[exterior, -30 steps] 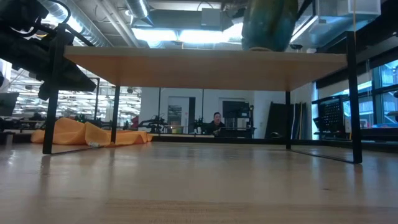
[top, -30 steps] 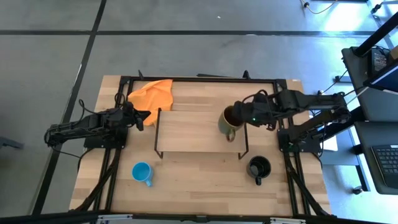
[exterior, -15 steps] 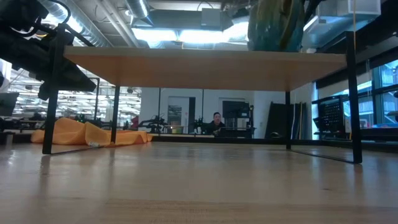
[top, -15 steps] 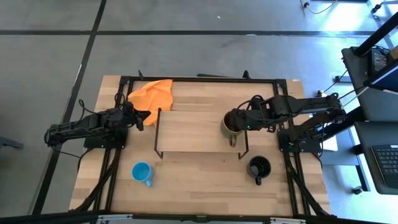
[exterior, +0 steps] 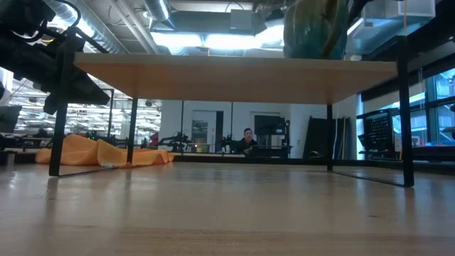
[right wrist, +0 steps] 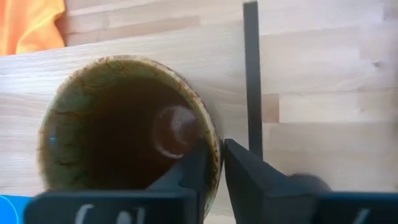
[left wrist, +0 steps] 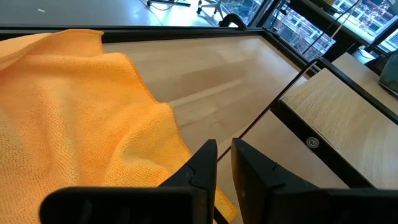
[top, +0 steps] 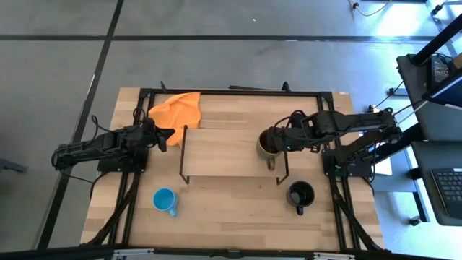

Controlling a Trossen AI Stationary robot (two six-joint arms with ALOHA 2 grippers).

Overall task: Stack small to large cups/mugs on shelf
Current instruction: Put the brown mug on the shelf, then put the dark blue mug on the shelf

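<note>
The olive-brown mug [top: 268, 146] stands at the right end of the light-wood shelf [top: 220, 152]; the low view shows it [exterior: 313, 32] on the board [exterior: 234, 69]. My right gripper [top: 279, 140] is shut on the mug's rim. The light-blue mug [top: 165, 200] stands on the table in front of the shelf, to the left. The black mug [top: 300, 194] stands on the table at the front right. My left gripper [top: 170, 137] is shut and empty, left of the shelf beside an orange cloth. My right gripper holds the olive-brown mug by its rim [right wrist: 213, 142], on the side toward the table's right edge. One finger [right wrist: 194, 167] is inside the mug and one [right wrist: 241, 169] outside. The fingers slant down from the right. The mug is upright, its base on the shelf board.
An orange cloth [top: 176, 109] lies on the table at the back left, right in front of my left gripper [left wrist: 224, 163]. The shelf's black wire leg [right wrist: 251, 74] runs close by my right gripper's fingers. A person [exterior: 247, 139] sits far off in the room.
My right gripper has tipped the olive-brown mug from a slant to upright and carried it a little toward the table's right and near edges, down onto the shelf's right end. In the last half second nothing has moved.
</note>
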